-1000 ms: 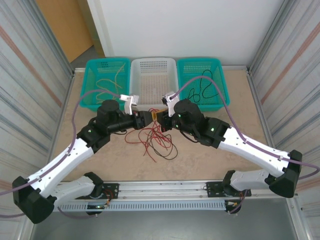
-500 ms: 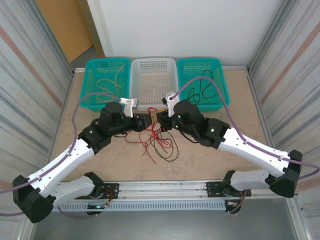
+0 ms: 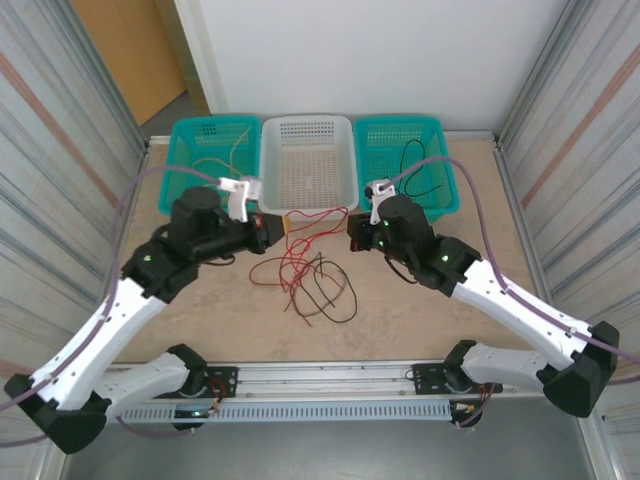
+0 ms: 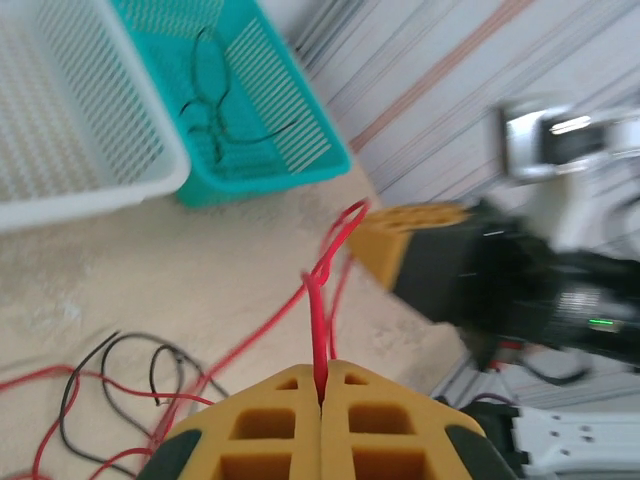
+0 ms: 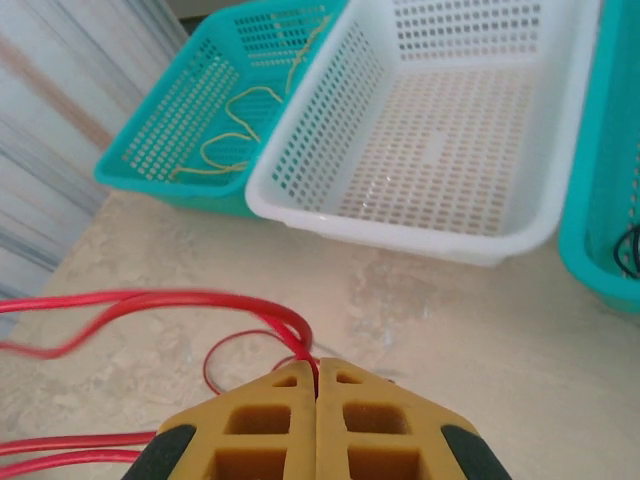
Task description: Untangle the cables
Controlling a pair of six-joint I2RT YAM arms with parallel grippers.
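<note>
Left teal basket (image 3: 212,121), white basket (image 3: 306,160), right teal basket (image 3: 398,118) abreast on table (image 3: 400,310).

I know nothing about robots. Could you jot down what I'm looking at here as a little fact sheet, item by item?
Left gripper: shut, pinching the red cable
Right gripper: shut on the red cable too
Red cable: strung between both grippers, the rest trailing down
Table: a black cable looped among red strands
Left teal basket: holds a yellow cable
Right teal basket: holds a second black cable
White basket: between the teal ones
</note>
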